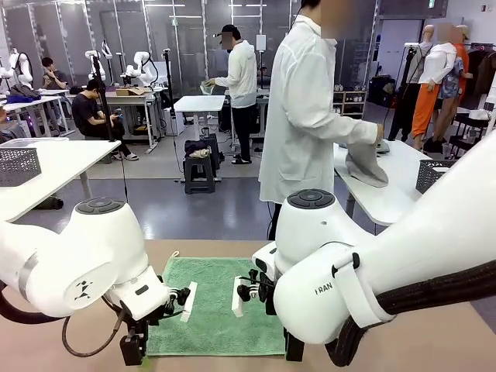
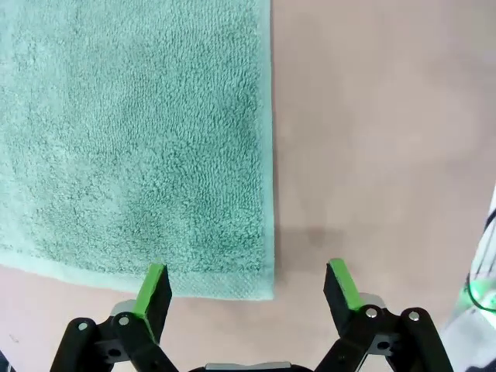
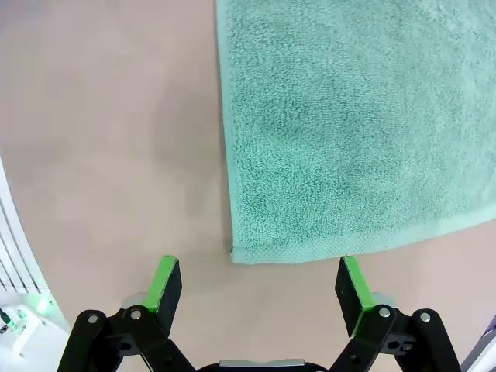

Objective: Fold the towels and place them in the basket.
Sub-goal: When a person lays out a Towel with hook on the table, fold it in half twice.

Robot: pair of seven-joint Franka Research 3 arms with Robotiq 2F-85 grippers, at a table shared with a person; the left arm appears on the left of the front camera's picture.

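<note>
Mint green towel (image 1: 217, 306): spread flat in 1 layer on the tan table (image 1: 453, 341), between the 2 arms, not yet folded. Soft, light terry; limp, bound to sag and drape once lifted. Not fragile, not slippery, but thin at the hem and easy to miss against the tabletop. Best taken at the 2 near corners, pinching hem and pile together, low to the surface.

Left gripper (image 2: 248, 283): spread wide, empty, straddling 1 near corner, with 1 pad over cloth and the other over bare table. Right gripper (image 3: 256, 279): likewise spread and empty, poised just short of the other near corner.

Farther off: grey cloth (image 1: 366, 164) held by a person (image 1: 302, 116) at a white table (image 1: 403, 190), probably the 2nd towel, though too distant to be sure.
</note>
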